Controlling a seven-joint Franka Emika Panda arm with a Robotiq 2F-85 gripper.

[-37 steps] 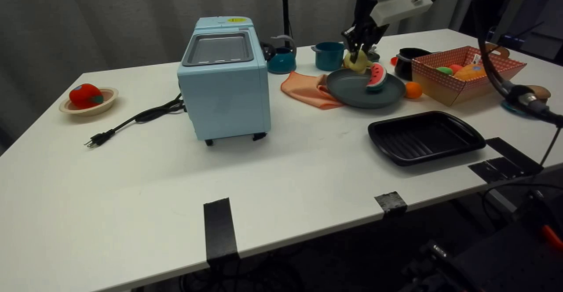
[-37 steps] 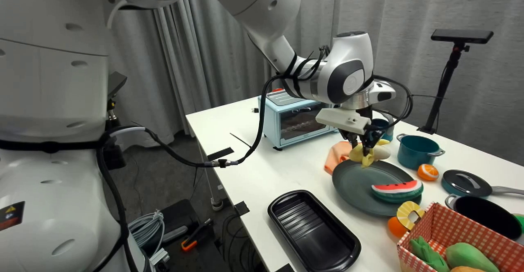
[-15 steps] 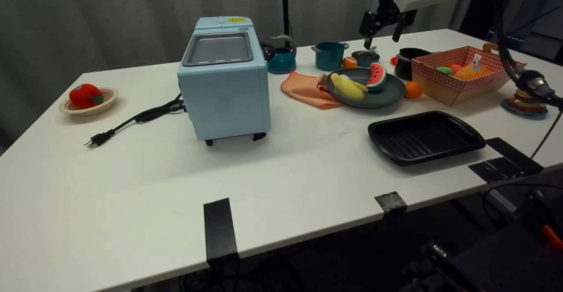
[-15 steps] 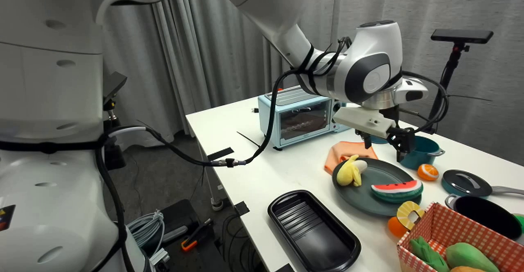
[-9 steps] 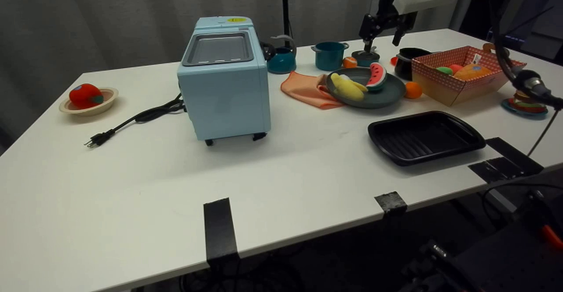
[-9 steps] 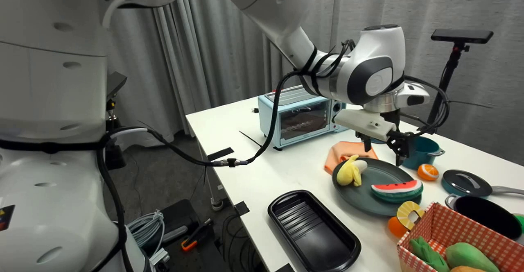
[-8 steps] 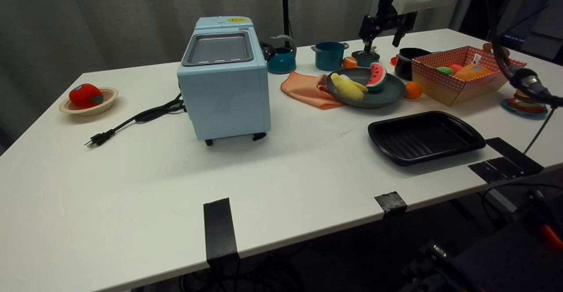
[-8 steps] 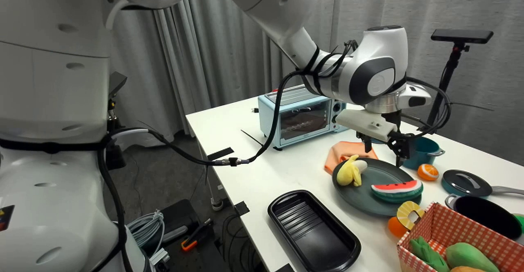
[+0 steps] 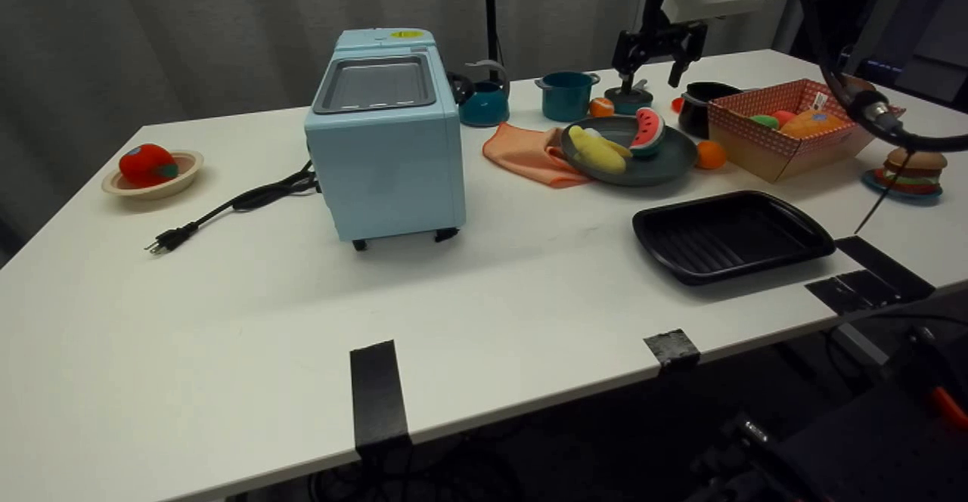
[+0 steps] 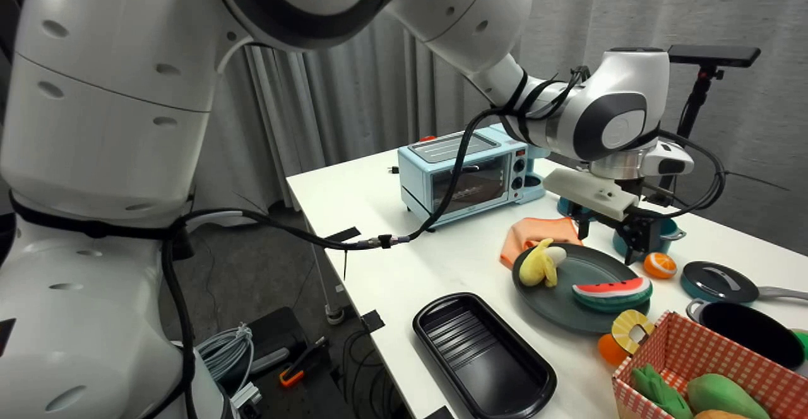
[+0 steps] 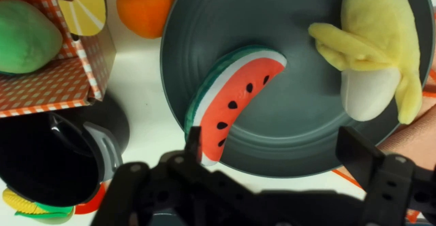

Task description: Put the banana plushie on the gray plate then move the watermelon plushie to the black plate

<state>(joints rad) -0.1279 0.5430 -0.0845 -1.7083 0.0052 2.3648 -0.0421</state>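
Observation:
The banana plushie, pale yellow with a whitish peeled end, lies on the round gray plate near its rim. On the same plate rests the watermelon plushie, red with dark seeds and a green rind. My gripper hangs above the plate's far side, apart from both toys. Its jaws stand wide open with nothing between them. In the wrist view one finger overlaps the watermelon's lower end. The black plate, a rectangular ridged tray holding nothing, sits near the table edge in both exterior views.
Beside the gray plate are an orange, a checkered basket of toys, a black pot and an orange cloth. A teal pot and a lidded pan stand behind. A blue oven is farther along.
The banana plushie, earlier gripped above the gray plate, now lies on it, let go. My gripper opened and rose away; lately it has shifted across and slightly lower. The watermelon has not moved.

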